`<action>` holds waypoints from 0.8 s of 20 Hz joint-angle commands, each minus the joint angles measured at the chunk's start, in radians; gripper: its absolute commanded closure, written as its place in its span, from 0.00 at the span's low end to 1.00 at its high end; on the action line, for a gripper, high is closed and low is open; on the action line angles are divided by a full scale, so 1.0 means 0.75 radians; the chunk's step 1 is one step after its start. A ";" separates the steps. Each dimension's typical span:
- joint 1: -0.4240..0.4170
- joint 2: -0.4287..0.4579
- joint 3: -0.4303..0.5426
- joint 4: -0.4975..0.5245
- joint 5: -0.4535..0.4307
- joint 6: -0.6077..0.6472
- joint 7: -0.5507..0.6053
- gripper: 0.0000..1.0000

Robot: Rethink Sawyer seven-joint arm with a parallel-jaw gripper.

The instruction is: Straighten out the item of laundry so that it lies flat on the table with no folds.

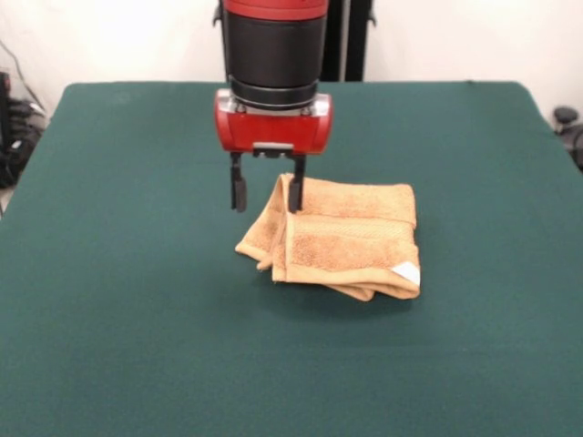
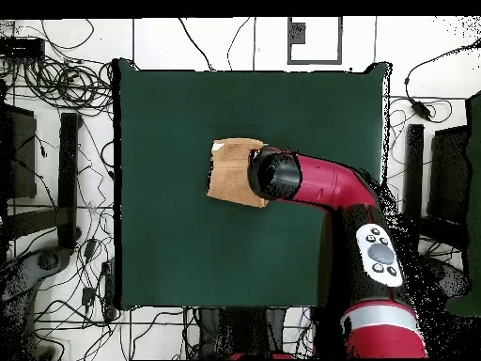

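The item of laundry [image 1: 351, 238] is an orange-tan towel folded into a thick wad near the middle of the dark green table [image 1: 137, 300]. A small white tag shows at its near right corner. My gripper [image 1: 267, 195] hangs open just above the towel's far left corner, one finger in front of the cloth edge and the other out over bare felt, with nothing between them. In the overhead view the towel [image 2: 230, 174] lies at the table [image 2: 169, 254] centre and the arm's end covers its right side, hiding the gripper.
Cables and equipment stands [image 2: 56, 188] crowd the floor around the table. The red arm [image 2: 329, 183] reaches in over the table from its right-hand side in the overhead view.
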 commanded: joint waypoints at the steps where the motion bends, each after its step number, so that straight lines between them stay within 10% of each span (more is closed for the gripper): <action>1: 0.098 0.041 0.081 0.080 0.026 0.075 0.190 0.00; 16: 0.099 0.074 0.087 0.078 0.035 0.022 0.180 0.00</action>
